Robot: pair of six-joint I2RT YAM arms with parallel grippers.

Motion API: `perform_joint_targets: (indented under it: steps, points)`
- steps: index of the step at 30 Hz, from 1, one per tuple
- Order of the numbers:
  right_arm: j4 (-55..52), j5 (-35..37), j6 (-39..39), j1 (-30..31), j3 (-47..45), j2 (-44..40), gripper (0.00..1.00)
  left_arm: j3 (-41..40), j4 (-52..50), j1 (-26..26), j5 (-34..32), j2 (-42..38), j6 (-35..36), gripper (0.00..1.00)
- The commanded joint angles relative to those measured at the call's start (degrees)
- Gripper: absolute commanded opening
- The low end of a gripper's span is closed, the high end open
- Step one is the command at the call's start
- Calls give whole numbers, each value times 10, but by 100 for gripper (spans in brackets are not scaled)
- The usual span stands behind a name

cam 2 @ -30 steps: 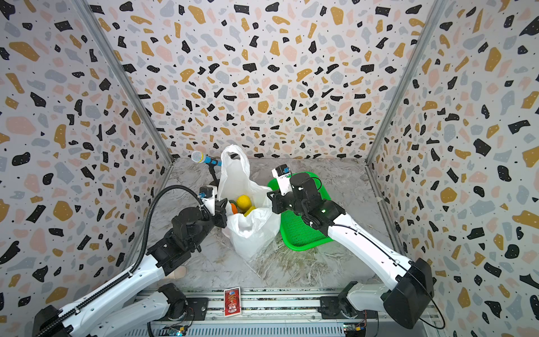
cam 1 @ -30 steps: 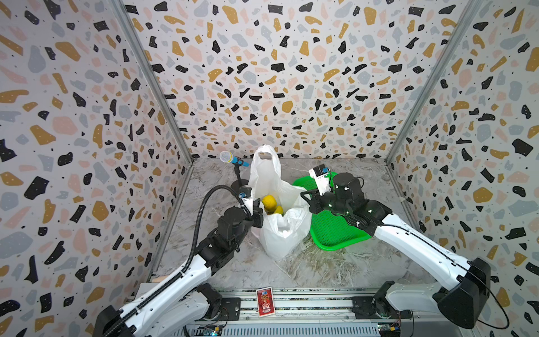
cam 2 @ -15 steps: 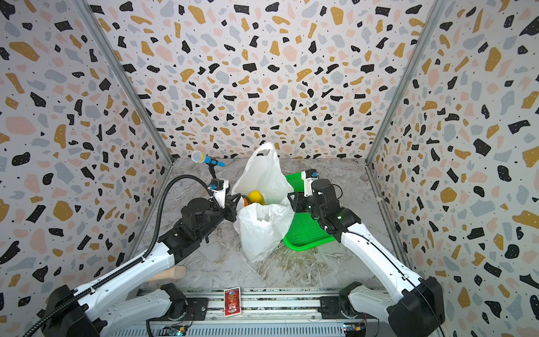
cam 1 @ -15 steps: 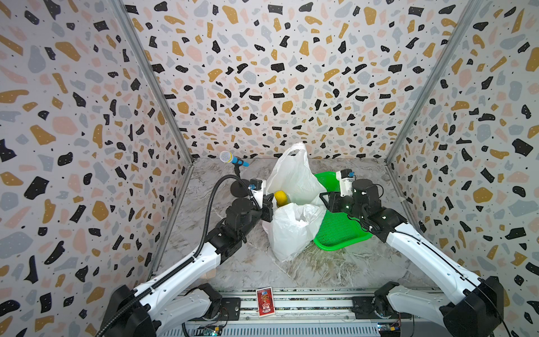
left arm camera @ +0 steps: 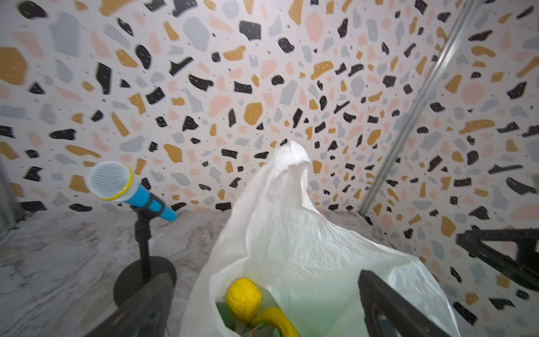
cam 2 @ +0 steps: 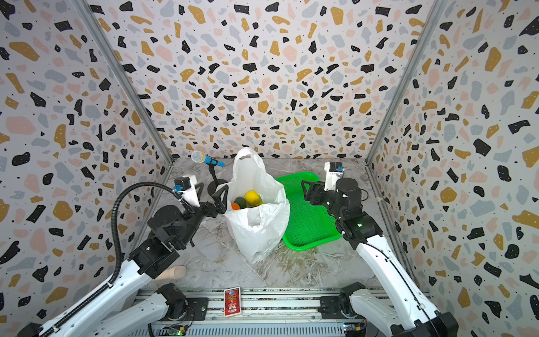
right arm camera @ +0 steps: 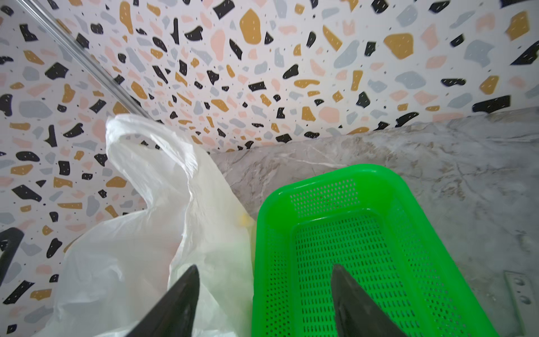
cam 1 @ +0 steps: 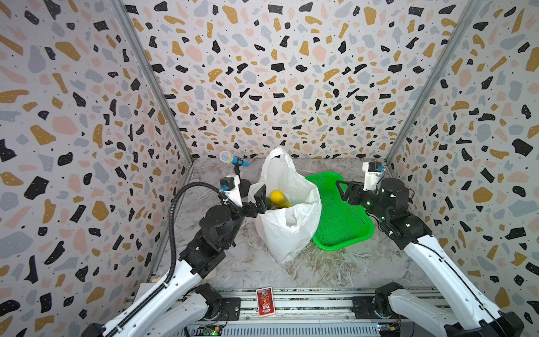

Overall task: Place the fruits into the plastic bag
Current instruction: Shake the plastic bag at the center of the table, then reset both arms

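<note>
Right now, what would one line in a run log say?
left gripper: open at plastic bag | right gripper: open over green tray | fruits: in plastic bag

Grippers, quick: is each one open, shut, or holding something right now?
Left gripper: open, jaws wide at the crinkly white plastic bag's rim, gripping nothing.
Right gripper: open, empty, over the green mesh plastic tray.
</note>
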Motion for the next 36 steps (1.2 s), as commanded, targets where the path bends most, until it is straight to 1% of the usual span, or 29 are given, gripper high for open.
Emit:
perform_joint_targets:
  steps: [1, 3, 6, 8, 9, 10, 12, 13, 14, 15, 17, 19, 20, 21, 22, 23, 24, 27, 28, 29, 30, 31, 32, 33, 36]
  points:
    - [10, -2, -11, -29, -2, -14, 71, 18, -28, 7, -130, -15, 4, 100]
    - [2, 21, -14, -42, -4, -19, 71, 14, -45, 13, -193, -24, -2, 99]
    - [-8, 87, -34, -55, -17, -28, 73, 3, -88, 37, -299, -34, -24, 99]
    - [-13, 150, -61, -57, -31, -33, 75, -4, -134, 67, -375, -35, -57, 99]
    - [-14, 180, -75, -57, -39, -35, 77, -10, -150, 85, -397, -37, -69, 100]
    - [-13, 216, -85, -57, -52, -38, 80, -19, -167, 110, -410, -37, -82, 99]
    - [0, 284, -102, -56, -82, -43, 82, -38, -191, 162, -419, -31, -111, 100]
    - [13, 311, -109, -56, -103, -44, 84, -52, -190, 187, -417, -23, -119, 99]
    - [33, 339, -109, -57, -131, -43, 86, -70, -180, 200, -431, -13, -120, 100]
    - [79, 366, -122, -56, -170, -44, 86, -85, -168, 207, -447, -1, -121, 100]
    - [191, 397, -143, -56, -254, -46, 87, -115, -129, 225, -466, 43, -120, 99]
    - [304, 406, -179, -56, -336, -43, 87, -123, -111, 256, -456, 96, -126, 99]
    - [368, 406, -201, -56, -374, -41, 89, -122, -102, 274, -448, 126, -126, 100]
    - [414, 396, -224, -56, -401, -39, 99, -121, -93, 286, -443, 154, -123, 100]
    - [463, 389, -242, -55, -429, -39, 99, -127, -69, 297, -437, 183, -106, 100]
    - [511, 388, -243, -55, -454, -38, 99, -130, -46, 307, -421, 211, -94, 99]
    - [533, 390, -234, -56, -470, -35, 99, -129, -36, 315, -403, 234, -93, 99]
    - [548, 390, -206, -60, -486, 10, 99, -118, -17, 317, -363, 302, -109, 99]
    - [565, 391, -195, -60, -493, 30, 99, -121, 1, 317, -361, 320, -114, 99]
    - [588, 393, -197, -59, -494, 51, 99, -130, 24, 317, -374, 335, -123, 99]
    - [596, 374, -201, -59, -487, 66, 99, -139, 50, 317, -385, 345, -123, 99]
    - [629, 367, -214, -59, -486, 87, 99, -144, 68, 317, -394, 356, -128, 99]
    - [646, 363, -217, -58, -483, 104, 99, -141, 69, 317, -398, 364, -126, 100]
    - [662, 359, -220, -60, -476, 125, 99, -134, 79, 316, -395, 369, -119, 99]
    - [685, 310, -255, -64, -445, 182, 99, -157, 185, 315, -368, 369, -59, 99]
